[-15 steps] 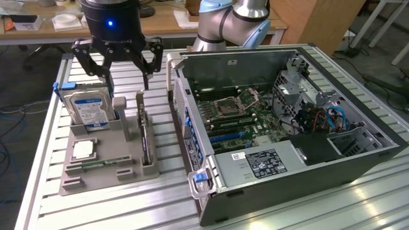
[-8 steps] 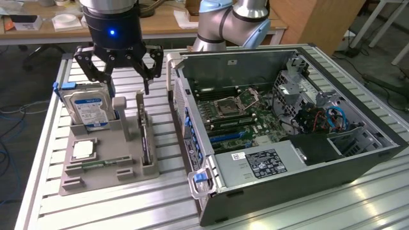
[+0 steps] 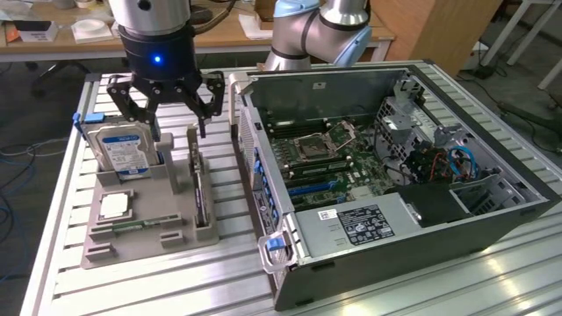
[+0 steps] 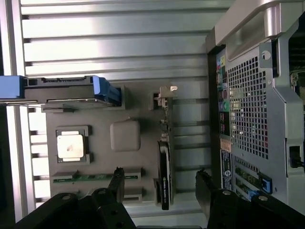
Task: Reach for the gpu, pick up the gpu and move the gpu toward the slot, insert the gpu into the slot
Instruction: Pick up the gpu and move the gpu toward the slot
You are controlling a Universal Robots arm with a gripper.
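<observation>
Jaws apart and empty, hung above the gpu, stood on edge below them in the grey holder, presumably so both faces could be pinched.

The table is built of ribbed aluminium slats running side by side, and pale glare lies on the metal towards 5 o'clock in the exterior view. The wrist view shows the same slats with dark grooves between them. Behind the table, at 11 to 12 o'clock, stands a wooden desk carrying papers and a white box. At 1 o'clock is a brown wooden cabinet. The grey floor shows at 2 o'clock, crossed by black cables, with white furniture legs beyond. Blue cables trail over the floor at 9 o'clock.
</observation>
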